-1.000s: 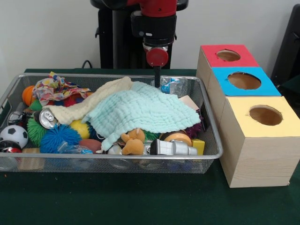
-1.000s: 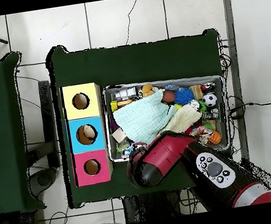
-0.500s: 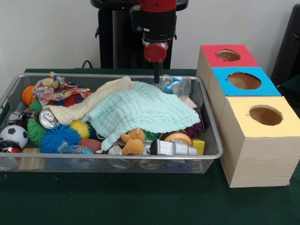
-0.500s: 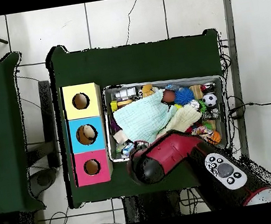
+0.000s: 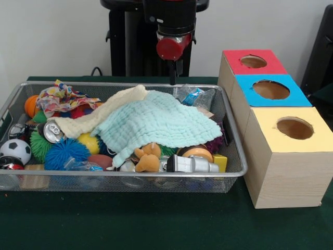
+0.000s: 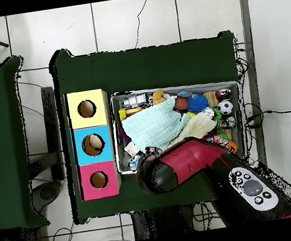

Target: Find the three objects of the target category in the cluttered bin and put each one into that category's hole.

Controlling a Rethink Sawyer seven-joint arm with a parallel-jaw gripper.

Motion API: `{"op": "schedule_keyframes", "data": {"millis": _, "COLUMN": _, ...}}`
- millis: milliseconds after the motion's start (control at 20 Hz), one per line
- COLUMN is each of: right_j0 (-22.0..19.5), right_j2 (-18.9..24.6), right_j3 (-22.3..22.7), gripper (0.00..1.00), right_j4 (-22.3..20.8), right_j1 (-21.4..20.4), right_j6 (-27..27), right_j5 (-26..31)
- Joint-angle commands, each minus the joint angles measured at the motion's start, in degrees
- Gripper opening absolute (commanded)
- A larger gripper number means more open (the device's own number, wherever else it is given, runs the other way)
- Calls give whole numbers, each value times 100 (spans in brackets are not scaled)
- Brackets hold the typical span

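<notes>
- Above the bin's far rim, you see the gripper (image 5: 172, 78) as a thin dark tip under the red wrist; you cannot tell whether the jaws are apart or together, and nothing visibly hangs from it.
- Front view: wire bin (image 5: 235, 156) on the green bench (image 5: 156, 224), the mint cloth (image 5: 156, 122) draped over the middle, a cream cloth (image 5: 99, 117) tucked beside it.
- Front view only: crumpled plastic bottle (image 5: 193, 96) in the far corner just below the tip; soda can (image 5: 52, 131), blue spiky ball (image 5: 65, 152), soccer ball (image 5: 14, 150), plush toy (image 5: 147, 158) and silver flashlight (image 5: 191, 164) along the near side.
- Overhead view: the red arm (image 6: 182, 167) covers the spot beside that corner of the bin, so you get no tip there.
- Overhead view only: something pale sits inside the blue box (image 6: 93, 145) hole; the red box (image 6: 98, 180) and yellow box (image 6: 86, 109) holes look dark.
</notes>
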Motion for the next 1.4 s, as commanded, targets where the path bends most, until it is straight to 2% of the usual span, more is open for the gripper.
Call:
{"op": "schedule_keyframes", "data": {"millis": 50, "right_j0": 190, "right_j2": 194, "right_j3": -355, "gripper": 100, "right_j4": 245, "right_j1": 29, "right_j6": 446, "right_j5": 294}}
{"op": "schedule_keyframes", "data": {"millis": 400, "right_j0": 448, "right_j2": -55, "right_j3": -481, "gripper": 100, "right_j4": 71, "right_j1": 376, "right_j6": 781, "right_j5": -211}}
{"op": "schedule_keyframes", "data": {"millis": 600, "right_j0": 627, "right_j2": -390, "right_j3": -532, "gripper": 100, "right_j4": -256, "right_j1": 735, "right_j6": 924, "right_j5": -510}}
{"op": "schedule_keyframes", "data": {"millis": 900, "right_j0": 1024, "right_j2": -901, "right_j3": -634, "gripper": 100, "right_j4": -529, "right_j1": 1048, "right_j6": 1158, "right_j5": -1062}}
{"op": "schedule_keyframes", "data": {"millis": 1100, "right_j0": 1088, "right_j2": -1121, "right_j3": -839, "gripper": 100, "right_j4": -705, "right_j1": 1278, "right_j6": 990, "right_j5": -1272}}
{"op": "schedule_keyframes", "data": {"millis": 1400, "right_j0": 692, "right_j2": -898, "right_j3": -867, "gripper": 100, "right_j4": -783, "right_j1": 1284, "right_j6": 307, "right_j5": -1059}}
